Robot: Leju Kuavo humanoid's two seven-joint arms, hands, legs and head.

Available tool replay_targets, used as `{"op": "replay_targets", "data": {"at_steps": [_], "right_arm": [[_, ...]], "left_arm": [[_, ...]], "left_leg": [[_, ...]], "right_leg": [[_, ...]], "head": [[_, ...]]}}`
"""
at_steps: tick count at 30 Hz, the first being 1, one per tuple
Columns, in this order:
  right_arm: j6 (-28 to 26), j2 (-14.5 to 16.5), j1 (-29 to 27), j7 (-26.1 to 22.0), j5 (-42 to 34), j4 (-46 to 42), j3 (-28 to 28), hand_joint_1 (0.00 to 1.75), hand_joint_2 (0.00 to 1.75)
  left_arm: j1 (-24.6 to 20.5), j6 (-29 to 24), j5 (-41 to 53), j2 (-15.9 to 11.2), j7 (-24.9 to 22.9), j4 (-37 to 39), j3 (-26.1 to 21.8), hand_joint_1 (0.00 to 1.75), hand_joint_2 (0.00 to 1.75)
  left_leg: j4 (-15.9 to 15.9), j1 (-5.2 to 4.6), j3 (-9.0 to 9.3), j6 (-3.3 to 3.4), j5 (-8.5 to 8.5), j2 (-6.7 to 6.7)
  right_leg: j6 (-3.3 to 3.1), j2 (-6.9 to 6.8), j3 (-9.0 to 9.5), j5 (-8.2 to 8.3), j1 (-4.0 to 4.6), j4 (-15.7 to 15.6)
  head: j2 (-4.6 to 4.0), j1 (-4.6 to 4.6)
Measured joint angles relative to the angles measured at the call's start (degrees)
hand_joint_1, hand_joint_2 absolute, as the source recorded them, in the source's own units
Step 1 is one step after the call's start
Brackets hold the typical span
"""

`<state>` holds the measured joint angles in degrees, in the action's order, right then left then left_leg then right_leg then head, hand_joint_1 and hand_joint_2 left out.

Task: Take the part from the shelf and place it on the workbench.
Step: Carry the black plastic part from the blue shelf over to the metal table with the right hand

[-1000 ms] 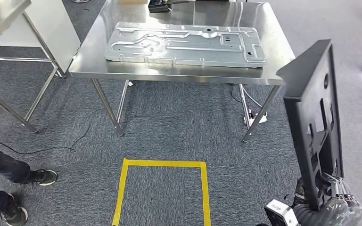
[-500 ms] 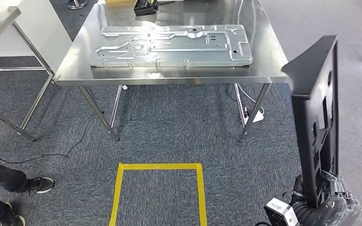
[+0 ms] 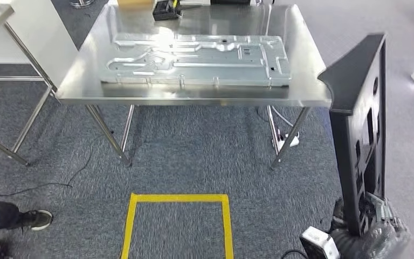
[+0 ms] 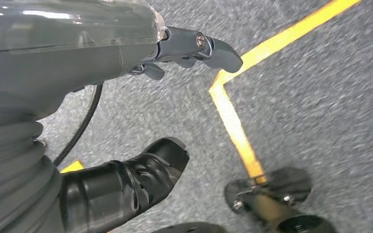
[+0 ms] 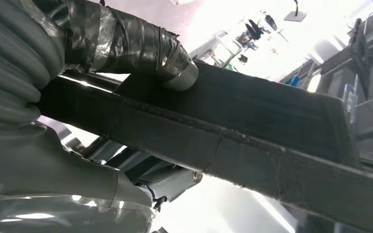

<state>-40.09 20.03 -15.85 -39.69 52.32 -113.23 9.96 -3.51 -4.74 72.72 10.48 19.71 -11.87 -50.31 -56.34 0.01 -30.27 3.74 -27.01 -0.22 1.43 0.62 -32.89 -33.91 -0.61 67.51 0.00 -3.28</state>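
Right hand grips the tall black plastic panel upright at 3 o'clock; left hand released; steel worktop at 12 o'clock.

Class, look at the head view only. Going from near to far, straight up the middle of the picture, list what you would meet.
Yellow tape square on the carpet → near edge of the steel workbench → stamped metal panel lying flat on it → small black device at the far edge.
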Motion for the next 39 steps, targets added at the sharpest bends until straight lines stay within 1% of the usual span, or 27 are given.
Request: {"op": "replay_targets", "data": {"at_steps": [1, 2, 3, 4, 6, 7, 8, 11, 12, 13, 15, 17, 20, 22, 24, 26, 27, 29, 30, 31, 32, 34, 35, 36, 37, 38, 39], "right_arm": [[0.0, -0.02, 0.0, 0.0, -0.03, -0.02, -0.04, 1.75, 1.75], [0.0, -0.04, -0.02, 0.0, -0.06, 0.01, -0.13, 1.75, 1.75], [0.0, -0.06, -0.04, 0.01, -0.09, 0.07, -0.33, 1.75, 1.75], [0.0, -0.1, -0.01, 0.01, -0.05, 0.15, -0.59, 1.75, 1.75], [0.0, -0.25, 0.13, 0.02, 0.35, 0.43, -1.37, 1.75, 1.75], [0.01, -0.35, 0.27, 0.01, 0.7, 0.63, -1.8, 1.75, 1.75], [0.01, -0.45, 0.42, 0.01, 1.09, 0.84, -2.26, 1.75, 1.75], [0.02, -0.62, 0.81, 0.0, 1.91, 1.37, -3.51, 1.75, 1.75], [0.02, -0.66, 0.99, 0.0, 2.02, 1.54, -3.91, 1.75, 1.75], [0.02, -0.72, 1.22, 0.0, 2.11, 1.74, -4.37, 1.75, 1.75], [0.02, -0.87, 1.69, 0.0, 2.17, 2.11, -5.19, 1.75, 1.75], [0.02, -0.98, 1.92, 0.0, 2.21, 2.37, -5.7, 1.75, 1.75], [0.02, -1.01, 1.96, 0.0, 2.21, 2.45, -5.84, 1.75, 1.75], [0.02, -1.07, 1.99, 0.0, 2.21, 2.6, -6.04, 1.75, 1.75], [0.02, -1.25, 2.28, 0.0, 2.18, 3.25, -6.85, 1.75, 1.75], [0.02, -1.44, 2.67, 0.01, 2.14, 3.91, -7.75, 1.75, 1.75], [0.02, -1.49, 2.77, 0.01, 2.13, 4.06, -7.99, 1.75, 1.75], [0.01, -1.59, 2.94, 0.01, 2.05, 4.23, -8.31, 1.75, 1.75], [0.0, -1.66, 3.05, 0.01, 2.02, 4.31, -8.43, 1.75, 1.75], [0.0, -1.72, 3.2, 0.01, 1.99, 4.34, -8.54, 1.75, 1.75], [0.0, -1.79, 3.31, 0.01, 1.99, 4.4, -8.6, 1.75, 1.75], [0.0, -1.89, 3.44, 0.0, 1.99, 4.57, -8.66, 1.75, 1.75], [0.0, -1.92, 3.45, 0.0, 1.99, 4.66, -8.66, 1.75, 1.75], [0.0, -1.93, 3.45, 0.0, 1.96, 4.72, -8.67, 1.75, 1.75], [0.0, -1.95, 3.49, 0.0, 1.9, 4.74, -8.67, 1.75, 1.75], [0.0, -1.96, 3.58, 0.0, 1.84, 4.73, -8.67, 1.75, 1.75], [0.01, -1.99, 3.74, 0.0, 1.77, 4.72, -8.67, 1.75, 1.75]], "left_arm": [[-0.07, 0.01, 0.02, 0.0, 0.0, 0.0, 0.0, 0.0, 1.75], [-0.07, 0.01, 0.05, 0.01, 0.0, 0.0, 0.0, 0.0, 1.75], [0.0, 0.02, 0.09, 0.01, -0.01, 0.0, -0.01, 0.0, 1.75], [0.08, 0.02, 0.13, 0.03, -0.01, 0.0, -0.01, 0.0, 1.75], [0.18, 0.03, 0.21, 0.08, -0.01, 0.0, -0.02, 0.0, 1.75], [0.13, 0.04, 0.25, 0.1, -0.01, 0.0, -0.02, 0.0, 1.75], [0.01, 0.06, 0.29, 0.1, 0.0, 0.0, -0.02, 0.0, 1.75], [-0.22, 0.14, 0.54, 0.08, 0.0, 0.0, -0.02, 0.0, 1.75], [-0.22, 0.15, 0.64, 0.05, 0.01, 0.0, -0.02, 0.0, 1.75], [-0.25, 0.15, 0.73, 0.03, 0.01, 0.0, -0.02, 0.0, 1.75], [-0.37, 0.15, 0.8, 0.01, 0.06, 0.0, -0.02, 0.0, 1.75], [-0.45, 0.15, 0.84, 0.01, 0.1, 0.0, -0.02, 0.0, 1.75], [-0.46, 0.15, 0.86, 0.02, 0.11, 0.0, -0.02, 0.0, 1.75], [-0.45, 0.15, 0.88, 0.04, 0.11, 0.0, -0.02, 0.0, 1.75], [-0.32, 0.15, 0.91, -0.04, 0.11, 0.0, -0.02, 0.0, 1.75], [-0.24, 0.15, 0.93, -0.19, 0.12, 0.0, -0.01, 0.0, 1.75], [-0.2, 0.15, 0.94, -0.25, 0.13, 0.0, -0.01, 0.0, 1.75], [-0.14, 0.13, 0.96, -0.24, 0.15, 0.0, 0.0, 0.0, 1.75], [-0.13, 0.1, 0.98, -0.24, 0.15, 0.0, 0.0, 0.0, 1.75], [-0.19, 0.08, 1.03, -0.24, 0.16, 0.0, 0.0, 0.0, 1.75], [-0.27, 0.06, 1.07, -0.25, 0.16, 0.0, 0.0, 0.0, 1.75], [-0.38, 0.04, 1.13, -0.25, 0.17, 0.0, 0.0, 0.0, 1.75], [-0.38, 0.04, 1.13, -0.25, 0.17, 0.0, 0.0, 0.0, 1.75], [-0.33, 0.05, 1.17, -0.25, 0.17, 0.0, 0.0, 0.0, 1.75], [-0.27, 0.05, 1.22, -0.25, 0.16, 0.0, 0.0, 0.0, 1.75], [-0.21, 0.05, 1.28, -0.23, 0.16, 0.0, 0.01, 0.0, 1.75], [-0.17, 0.06, 1.39, -0.17, 0.15, 0.04, 0.02, 0.0, 1.75]], "left_leg": [[0.01, 0.01, 0.31, 0.01, -0.34, 0.0], [-0.01, 0.04, 0.72, -0.07, -0.76, 0.0], [-0.03, 0.09, 1.29, -0.2, -1.25, 0.01], [-0.05, 0.16, 2.0, -0.4, -1.8, 0.01], [-0.16, 0.36, 3.46, -0.93, -3.06, 0.01], [-0.28, 0.4, 3.99, -1.27, -3.64, -0.02], [-0.37, 0.4, 4.22, -1.7, -4.16, -0.02], [-1.45, 0.29, 4.39, -2.91, -4.55, 0.13], [-3.0, 0.3, 3.93, -3.16, -4.4, 0.18], [-5.33, 0.36, 2.7, -3.36, -4.52, 0.22], [-11.88, 0.49, -1.49, -3.71, -6.34, 0.23], [-15.93, 0.57, -4.5, -3.9, -8.45, 0.23], [-16.78, 0.58, -5.2, -3.94, -9.09, 0.23], [-18.14, 0.58, -6.48, -4.03, -10.18, 0.23], [-12.21, 0.31, -6.35, -3.33, -5.52, 0.24], [-4.16, -0.19, -4.91, -2.24, -0.08, 0.14], [-3.28, -0.37, -4.64, -1.89, 0.08, 0.1], [-2.62, -0.21, -3.61, -1.23, 0.56, 0.05], [-2.42, -0.1, -3.02, -0.91, 0.54, 0.05], [-2.26, -0.01, -2.45, -0.62, 0.44, 0.06], [-2.16, 0.0, -2.11, -0.41, 0.25, 0.08], [-2.16, -0.04, -1.66, -0.18, -0.31, 0.06], [-2.17, -0.07, -1.35, -0.18, -0.64, 0.04], [-2.17, -0.08, -0.93, -0.22, -1.01, 0.01], [-2.17, -0.09, -0.36, -0.31, -1.42, -0.02], [-2.15, -0.08, 0.2, -0.44, -1.88, -0.05], [-2.13, -0.06, 0.73, -0.64, -2.29, -0.06]], "right_leg": [[0.3, -0.01, -2.57, -1.25, -0.14, 3.3], [0.57, -0.05, -4.68, -1.95, -0.29, 5.51], [0.83, -0.11, -5.94, -1.67, -0.43, 5.97], [1.01, -0.21, -6.16, -0.15, -0.56, 4.44], [1.07, -0.54, -4.5, 5.33, -0.75, -2.4], [0.83, -0.77, -3.78, 7.04, -0.66, -5.35], [0.35, -0.94, -3.33, 8.24, -0.5, -7.15], [-1.37, -0.77, -2.92, 8.3, -0.25, -7.82], [-1.82, -0.69, -2.5, 8.13, -0.36, -8.0], [-2.23, -0.69, -1.99, 7.9, -0.44, -8.17], [-2.8, -0.74, -1.15, 7.33, -0.51, -8.38], [-2.97, -0.71, -0.85, 6.94, -0.47, -8.4], [-2.99, -0.69, -0.78, 6.85, -0.45, -8.4], [-3.02, -0.64, -0.59, 6.65, -0.4, -8.4], [-2.76, -0.39, 1.03, 5.37, -0.13, -8.38], [-2.01, -0.13, 2.64, 3.98, 0.07, -8.33], [-1.57, -0.08, 2.87, 3.86, 0.1, -8.16], [-0.89, -0.13, 3.17, 3.67, 0.07, -7.38], [-0.62, -0.2, 2.84, 3.29, 0.04, -6.23], [-0.36, -0.27, 1.88, 2.4, -0.03, -4.23], [-0.12, -0.33, 0.2, 1.14, -0.1, -1.28], [0.22, -0.34, -4.29, -1.56, -0.14, 5.22], [0.29, -0.33, -5.95, -1.93, -0.15, 6.94], [0.24, -0.34, -6.7, -1.12, -0.14, 6.81], [0.09, -0.34, -6.4, 0.97, -0.12, 4.62], [-0.2, -0.36, -5.35, 3.83, -0.03, 1.0], [-0.63, -0.45, -4.3, 5.98, 0.19, -2.41]], "head": [[0.0, 0.02], [0.0, 0.02], [0.0, 0.03], [0.0, 0.02], [0.0, -0.01], [0.0, -0.03], [0.0, -0.04], [0.0, -0.02], [0.0, -0.04], [0.0, -0.02], [0.0, 0.01], [0.0, 0.04], [0.0, 0.05], [0.0, 0.04], [0.0, 0.02], [0.0, 0.05], [0.0, 0.08], [0.0, 0.09], [0.0, 0.08], [0.0, 0.05], [0.0, 0.03], [0.0, 0.03], [0.0, 0.03], [0.0, 0.02], [0.0, 0.02], [0.0, 0.01], [0.0, 0.05]]}}
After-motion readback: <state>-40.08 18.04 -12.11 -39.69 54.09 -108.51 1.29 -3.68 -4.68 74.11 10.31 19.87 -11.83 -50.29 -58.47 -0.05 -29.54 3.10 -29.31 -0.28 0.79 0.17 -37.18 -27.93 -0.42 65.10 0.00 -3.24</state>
